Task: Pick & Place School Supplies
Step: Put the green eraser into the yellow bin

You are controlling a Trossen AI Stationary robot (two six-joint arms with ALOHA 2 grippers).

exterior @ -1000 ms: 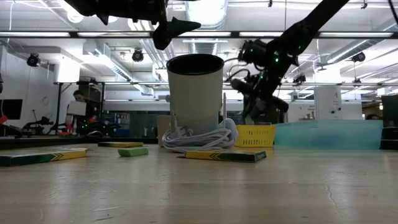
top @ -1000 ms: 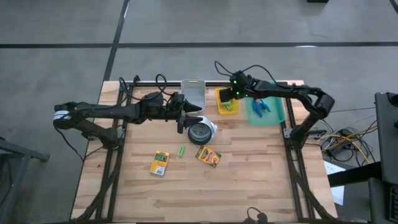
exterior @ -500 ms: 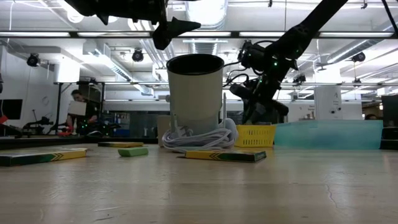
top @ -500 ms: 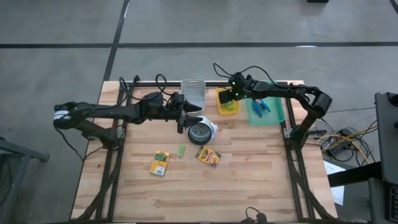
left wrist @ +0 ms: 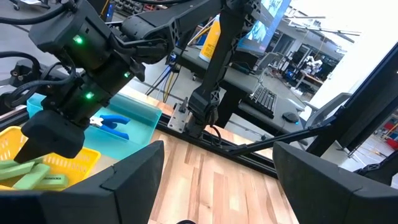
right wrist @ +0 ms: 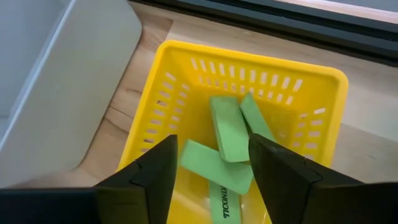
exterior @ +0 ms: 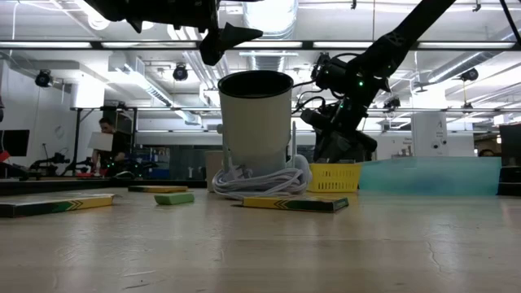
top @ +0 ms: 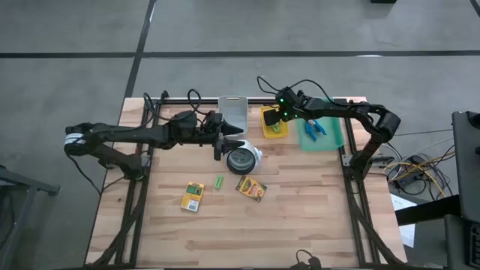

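1. The right hand [top: 276,114] hangs over the yellow basket [top: 274,124] at the far side of the counter [top: 300,217]. Its two fingers [right wrist: 152,171] stand apart, and nothing is between them.
2. In the right wrist view, four light-green pieces [right wrist: 229,129] lie inside the yellow basket, crossing one another just under the spread fingers.
3. The left hand [top: 234,140] hovers above the white cup [top: 241,160], near the middle of the counter. Its fingers [left wrist: 137,174] are spread wide and hold nothing.
4. A white cable [exterior: 260,181] lies coiled around the foot of the white cup.
5. Beside the yellow basket, toward the right arm, stands a teal tray [top: 321,133]. The blue-handled tools [top: 316,128] lie inside it.
6. On the other side of the yellow basket there is a grey tray [top: 233,112].
7. Two crayon boxes lie flat on the open counter, nearer the front: one crayon box [top: 193,196] on the left arm's side, and the other crayon box [top: 251,187] just in front of the white cup.
8. One loose green piece [top: 219,181] lies on the counter between these two boxes, touching neither.
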